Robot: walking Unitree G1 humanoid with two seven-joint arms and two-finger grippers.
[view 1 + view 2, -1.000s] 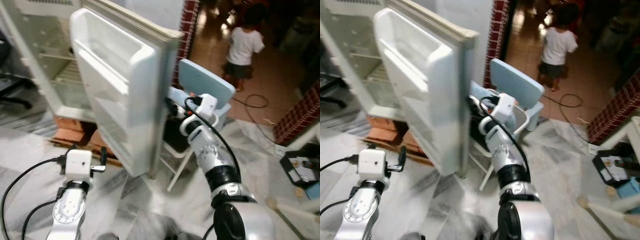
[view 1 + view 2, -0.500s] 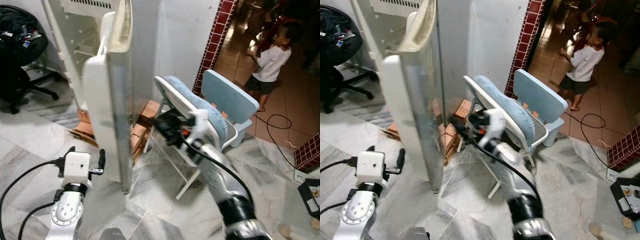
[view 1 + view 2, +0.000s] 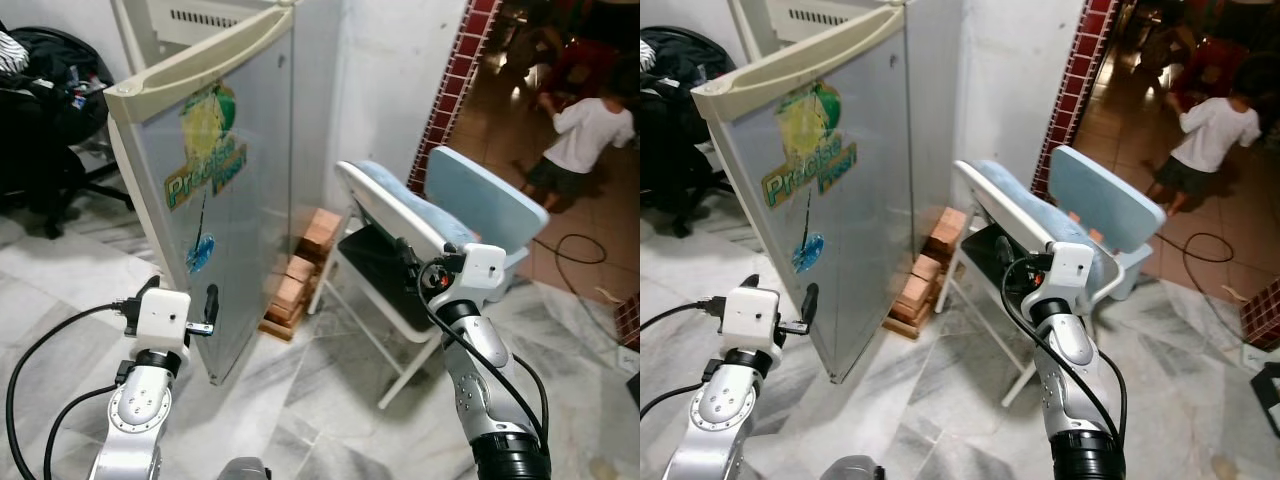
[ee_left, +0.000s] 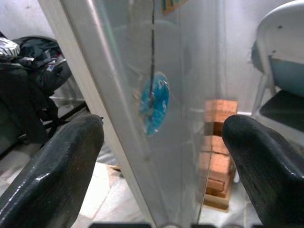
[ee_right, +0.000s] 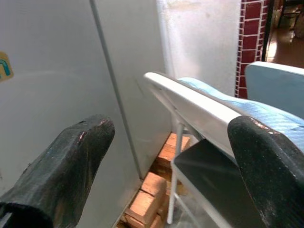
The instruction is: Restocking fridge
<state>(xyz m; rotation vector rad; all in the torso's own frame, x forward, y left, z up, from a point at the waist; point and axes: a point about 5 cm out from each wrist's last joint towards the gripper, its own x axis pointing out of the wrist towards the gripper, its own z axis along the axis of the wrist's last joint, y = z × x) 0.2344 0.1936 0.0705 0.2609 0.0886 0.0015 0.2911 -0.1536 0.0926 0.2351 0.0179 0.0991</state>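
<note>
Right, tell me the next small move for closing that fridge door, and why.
Probably press the open left gripper forward against the grey stickered fridge door: the door stands ajar just ahead of it, while the open right gripper hangs by the folding chair.

The tall grey stickered fridge door [image 3: 215, 190] stands left; stacked orange bricks [image 3: 300, 280] lie between it and the folding white-framed chair [image 3: 400, 240] on the right.

fridge [image 3: 215, 190]: 1 was counted | chairs: 3 were counted, folding chair [image 3: 395, 215], light blue chair [image 3: 485, 200] and black office chair | brick stack [image 3: 300, 275]: 1 was seen | person [image 3: 580, 140]: 1 was seen
</note>
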